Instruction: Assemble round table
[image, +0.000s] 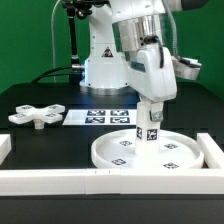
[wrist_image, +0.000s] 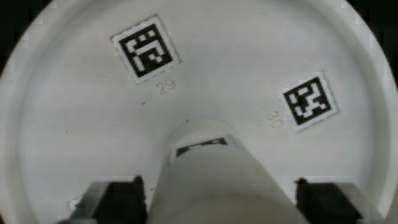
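Observation:
The round disc (image: 120, 152) lies flat on the black table, at the front of the exterior view and towards its right. The short post (image: 151, 130) stands upright on the disc's centre, with a tag facing the camera. My gripper (image: 150, 112) comes down from above and is shut on the post's upper part. In the wrist view the post (wrist_image: 214, 165) runs down to the disc (wrist_image: 107, 120), which shows two tags. The dark fingers (wrist_image: 121, 200) sit close against both sides of the post, around my gripper (wrist_image: 217, 200). The four-armed cross piece (image: 36, 115) lies alone at the exterior view's left.
The marker board (image: 105, 117) lies flat behind the disc. White border rails run along the front (image: 50, 180) and the exterior view's right side (image: 212, 150), close to the disc. The robot's base (image: 100, 65) stands at the back.

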